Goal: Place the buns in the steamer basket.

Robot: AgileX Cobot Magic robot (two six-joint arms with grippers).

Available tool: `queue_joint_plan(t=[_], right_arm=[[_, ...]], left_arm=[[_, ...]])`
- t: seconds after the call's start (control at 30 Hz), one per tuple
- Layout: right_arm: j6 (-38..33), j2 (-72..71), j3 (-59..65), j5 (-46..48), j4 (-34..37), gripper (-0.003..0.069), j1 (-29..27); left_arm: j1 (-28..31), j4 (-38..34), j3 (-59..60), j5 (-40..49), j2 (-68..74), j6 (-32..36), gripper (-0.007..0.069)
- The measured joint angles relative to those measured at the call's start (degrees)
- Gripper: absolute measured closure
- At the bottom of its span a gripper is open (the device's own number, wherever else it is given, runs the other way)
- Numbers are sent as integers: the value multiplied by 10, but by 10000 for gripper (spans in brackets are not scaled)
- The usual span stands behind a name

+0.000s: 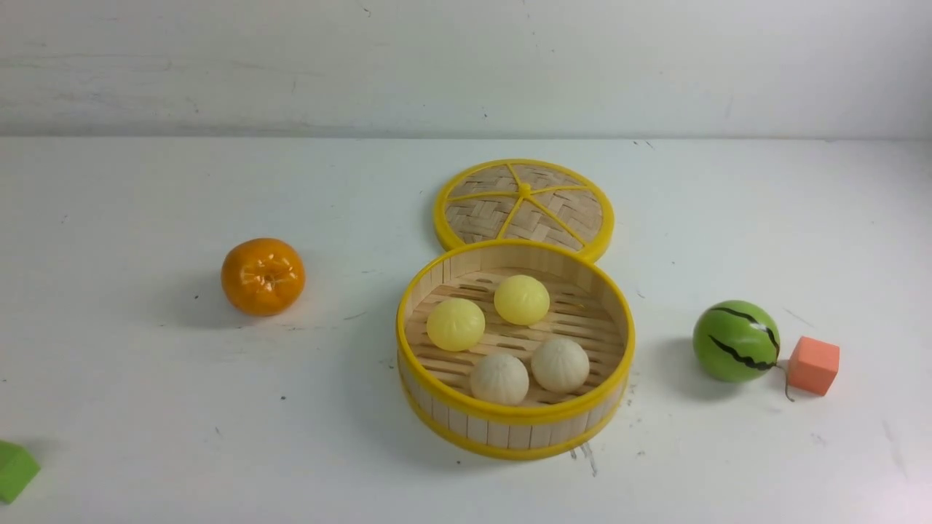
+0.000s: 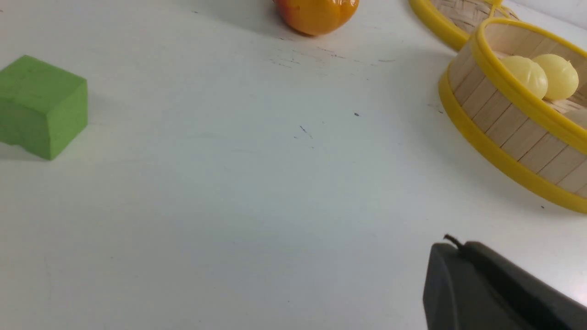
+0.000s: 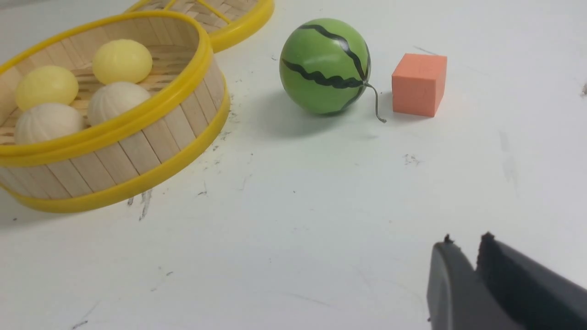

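The steamer basket [image 1: 510, 429] stands at the middle of the table, and the buns lie on its slatted floor. Two are pale yellow [image 1: 455, 324] [image 1: 521, 299] and two are beige-white with pleats [image 1: 499, 378] [image 1: 560, 364]. The front view shows neither arm. My left gripper [image 2: 451, 244] is shut and empty, low over bare table, apart from the basket [image 2: 500, 114]. My right gripper [image 3: 465, 240] has a narrow gap between its fingertips with nothing in it, over the table well clear of the basket [image 3: 137, 151] and its buns [image 3: 117, 98].
The woven lid [image 1: 524, 204] lies flat just behind the basket. An orange tangerine [image 1: 263, 276] sits to the left and a green block [image 1: 14, 469] at the near left edge. A watermelon ball [image 1: 735, 340] and an orange cube [image 1: 813, 364] stand to the right.
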Motion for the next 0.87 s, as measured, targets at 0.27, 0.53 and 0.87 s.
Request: queue_joint_plan(t=[0.27,0.53,0.87], right_arm=[[0,0,0,0,0,560,0],[0,0,0,0,0,550,0],[0,0,0,0,0,537,0]], left_arm=[[0,0,0,0,0,0,638],[0,0,0,0,0,0,638],[0,0,0,0,0,0,637]])
